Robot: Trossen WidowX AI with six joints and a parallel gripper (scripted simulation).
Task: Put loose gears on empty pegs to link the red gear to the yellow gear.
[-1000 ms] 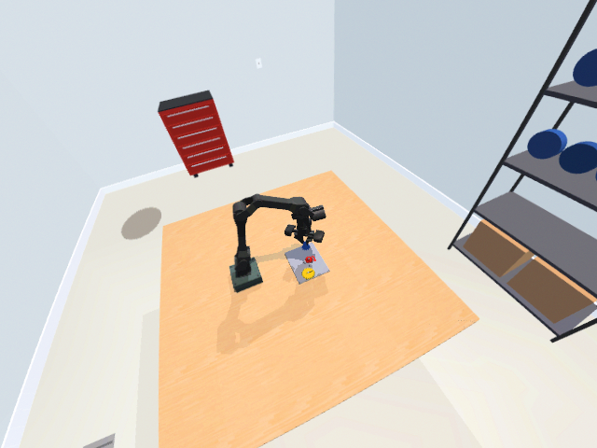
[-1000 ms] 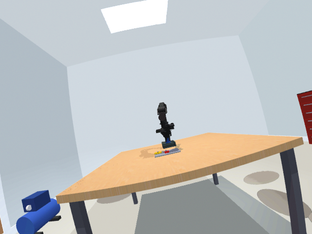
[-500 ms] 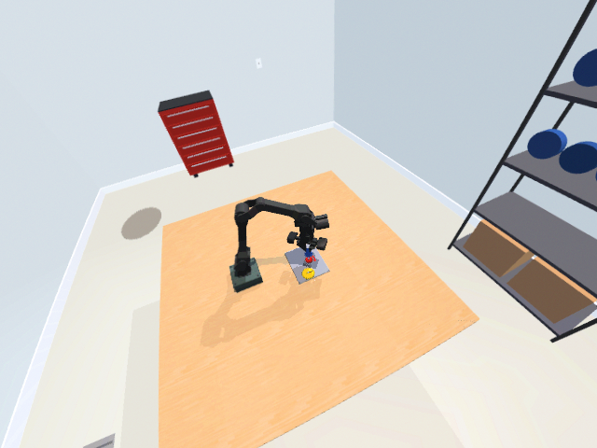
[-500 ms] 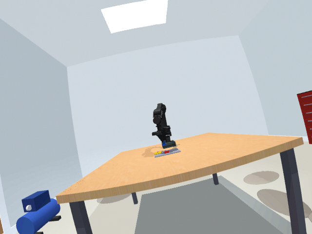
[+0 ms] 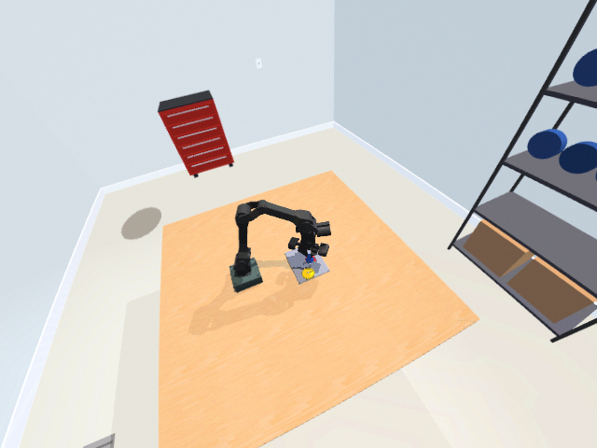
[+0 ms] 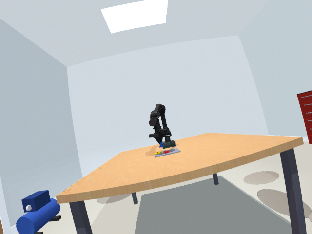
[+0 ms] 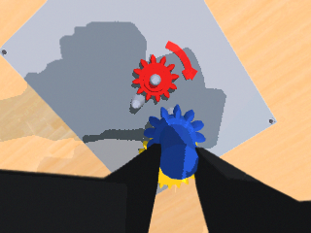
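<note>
My gripper [image 7: 176, 152] is shut on the blue gear [image 7: 176, 124] [image 5: 309, 259] [image 6: 161, 145] by its tall round handle. It holds the gear above the grey board [image 7: 248, 104] [image 5: 321, 271] [image 6: 177, 151]. The red gear [image 7: 161, 86] [image 6: 166, 151] sits on a peg, with the red arrow [image 7: 183, 59] beside it. An empty peg [image 7: 136, 103] stands just below and left of the red gear in the wrist view; another peg top [image 7: 171, 111] shows at the blue gear's upper edge. The yellow gear [image 5: 308, 273] [image 6: 158, 152] [image 7: 175, 182] is on the board, mostly hidden behind the blue gear in the wrist view.
The board lies on the wooden table [image 5: 385, 299] [image 6: 201, 156]. The arm's base [image 5: 246, 276] [image 6: 169, 144] stands beside the board. The arm's shadow falls across the board. A red cabinet [image 5: 197, 137] and a shelf rack [image 5: 554, 175] stand beyond the table.
</note>
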